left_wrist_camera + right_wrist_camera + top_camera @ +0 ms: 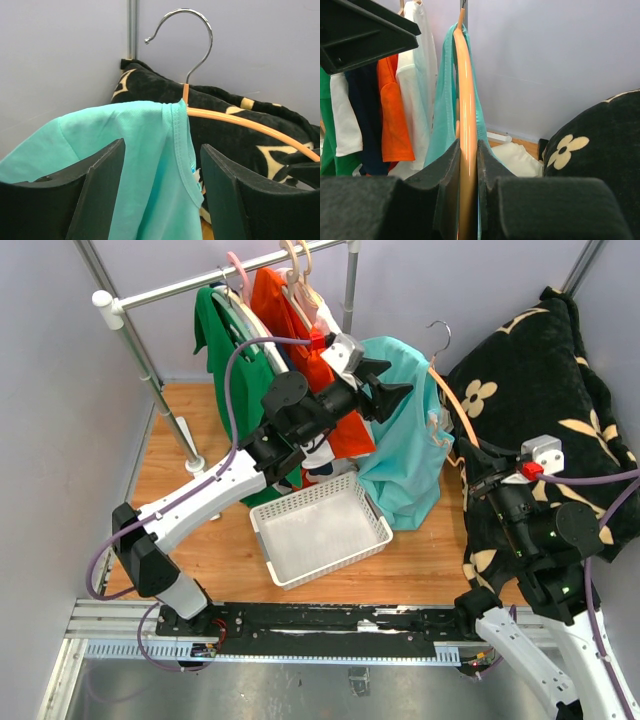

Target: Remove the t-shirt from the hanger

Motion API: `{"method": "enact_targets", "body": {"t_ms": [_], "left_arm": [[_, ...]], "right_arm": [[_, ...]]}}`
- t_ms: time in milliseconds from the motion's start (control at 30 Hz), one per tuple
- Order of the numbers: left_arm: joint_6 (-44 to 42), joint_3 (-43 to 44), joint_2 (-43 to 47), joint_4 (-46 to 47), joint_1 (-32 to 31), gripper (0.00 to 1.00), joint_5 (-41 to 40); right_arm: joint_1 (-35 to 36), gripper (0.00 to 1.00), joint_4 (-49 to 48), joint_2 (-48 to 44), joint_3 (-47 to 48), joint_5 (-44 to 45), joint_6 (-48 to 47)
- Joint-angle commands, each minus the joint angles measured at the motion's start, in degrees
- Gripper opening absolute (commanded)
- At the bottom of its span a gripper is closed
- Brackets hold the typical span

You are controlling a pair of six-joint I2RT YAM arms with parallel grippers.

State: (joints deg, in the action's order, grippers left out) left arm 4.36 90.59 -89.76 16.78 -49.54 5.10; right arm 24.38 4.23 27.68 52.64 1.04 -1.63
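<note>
Right gripper (468,152) pinches the orange hanger (466,100). Left gripper (162,150) stands spread, teal t-shirt (110,127) hanging in view between its fingers (100,190).

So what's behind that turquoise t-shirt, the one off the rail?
A black cushion with cream flowers lies behind the turquoise t-shirt. An orange hanger pokes out of its collar: one arm bare, the other hidden under the fabric. The cushion's lower part is covered too.

Bright, even light; soft shadows

surface: wooden table (420,555) | on it: white basket (330,566); black floral cushion (540,390)
</note>
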Motion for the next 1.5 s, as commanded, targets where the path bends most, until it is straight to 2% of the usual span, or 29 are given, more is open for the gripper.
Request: {"method": "enact_targets", "body": {"t_ms": [0,267,367,433,600,667,700,900,1100,1233,1467], "left_arm": [[2.05,1.73,-2.12,3.56,-0.27,0.67,3.51],[2.79,6.38,-6.83,2.65,-1.07,0.67,5.02],[2.63,7.39,-7.78,2.04,-1.35,0.61,3.83],[2.59,7.39,-7.79,2.34,-1.39,0.53,3.33],[1.93,7.88,-7.71,2.09,-1.35,0.14,1.34],[1.73,7.95,-7.43,1.94,-1.37,0.02,0.69],[1.73,7.92,-7.28,1.87,-1.35,0.01,0.19],[1.44,8.30,-6.28,1.16,-1.33,0.00,-6.08],[-2.04,15.69,-9.47,-5.09,-0.91,0.01,-16.43],[-1.63,20.10,-12.47,-8.75,1.48,0.00,-17.23],[1.14,20.67,-14.57,-8.53,6.20,0.00,-17.21]], "right_arm": [[0.54,0.01,-4.35,-1.17,0.76,-1.67,-0.40],[0.49,0.01,-4.23,-1.63,0.80,-2.79,0.22],[0.49,0.01,-3.91,-1.80,1.10,-2.95,0.26],[0.49,0.01,-3.66,-2.14,1.11,-2.97,0.31],[0.49,0.01,-3.05,-2.93,1.24,-2.88,0.39],[0.49,0.01,-2.69,-3.19,1.31,-2.78,0.40],[0.51,0.01,-2.53,-3.40,1.32,-2.67,0.40],[0.52,0.01,-0.73,-4.56,1.54,-1.87,0.06],[0.49,0.01,1.48,-6.54,2.13,-0.92,-0.80],[0.49,0.01,2.42,-8.24,2.38,-0.52,-1.46],[0.50,0.01,3.92,-10.74,3.22,0.18,-3.12]]}}
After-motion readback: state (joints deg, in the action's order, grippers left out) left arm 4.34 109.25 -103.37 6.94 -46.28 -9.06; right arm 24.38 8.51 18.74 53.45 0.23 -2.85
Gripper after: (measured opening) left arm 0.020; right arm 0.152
